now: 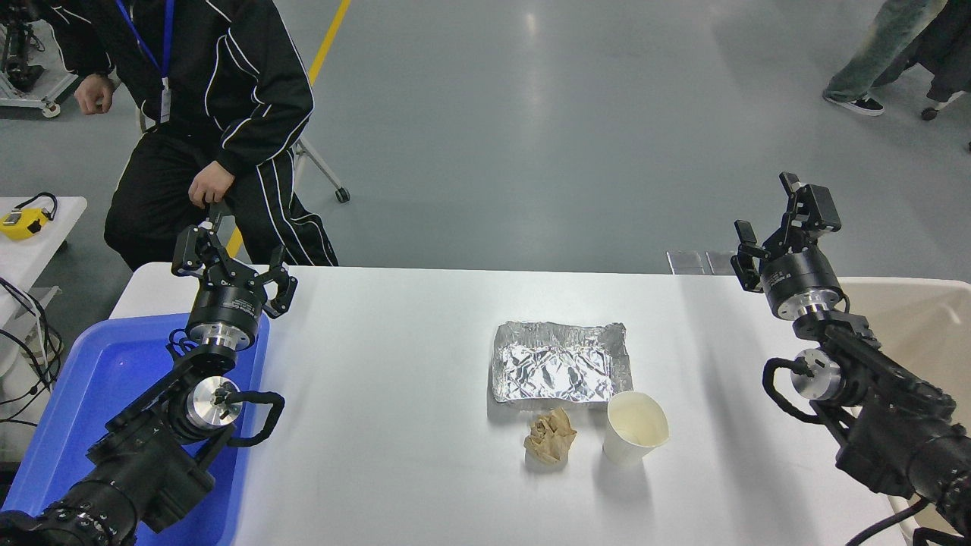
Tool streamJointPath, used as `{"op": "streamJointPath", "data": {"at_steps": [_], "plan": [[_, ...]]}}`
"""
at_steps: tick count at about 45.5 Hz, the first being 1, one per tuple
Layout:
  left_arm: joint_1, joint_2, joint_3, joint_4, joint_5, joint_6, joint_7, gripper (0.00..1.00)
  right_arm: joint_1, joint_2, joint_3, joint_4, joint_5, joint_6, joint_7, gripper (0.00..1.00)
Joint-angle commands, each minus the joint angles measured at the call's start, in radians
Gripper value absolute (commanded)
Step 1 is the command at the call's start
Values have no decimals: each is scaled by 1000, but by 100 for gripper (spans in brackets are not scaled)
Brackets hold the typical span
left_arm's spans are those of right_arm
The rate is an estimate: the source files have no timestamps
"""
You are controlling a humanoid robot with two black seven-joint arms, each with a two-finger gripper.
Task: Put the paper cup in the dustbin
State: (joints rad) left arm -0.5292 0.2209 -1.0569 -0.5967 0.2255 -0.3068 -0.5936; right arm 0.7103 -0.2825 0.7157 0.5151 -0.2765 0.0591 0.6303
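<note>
While it stands upright on the white bench, the small white tapered paper cup sits just right of a crumpled brown paper ball, near a foil tray. Far right, the beige plastic dustbin is cut off and partly hidden behind the right gripper, jaws released. The left gripper is also released, over a blue plastic tray.

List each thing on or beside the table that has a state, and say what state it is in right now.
paper cup: upright on the table, open top, not held.
crumpled brown paper ball: crumpled, lying left of the cup.
foil tray: wrinkled, flat, behind both.
dustbin: at the table's right edge, open.
blue plastic tray: under the left arm.
left gripper: open, holding nothing.
right gripper: open, holding nothing.
</note>
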Motion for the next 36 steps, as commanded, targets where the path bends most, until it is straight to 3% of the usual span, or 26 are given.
{"op": "streamJointPath", "data": {"at_steps": [1, 13, 36], "plan": [[0, 0, 0, 0, 0, 0, 0, 100, -2, -13, 4, -1, 0, -2, 0, 99], [0, 0, 0, 0, 0, 0, 0, 100, -81, -4, 5, 2, 109, 1, 8, 99], [0, 0, 0, 0, 0, 0, 0, 100, -25, -35, 7, 17, 97, 7, 9, 99]]}}
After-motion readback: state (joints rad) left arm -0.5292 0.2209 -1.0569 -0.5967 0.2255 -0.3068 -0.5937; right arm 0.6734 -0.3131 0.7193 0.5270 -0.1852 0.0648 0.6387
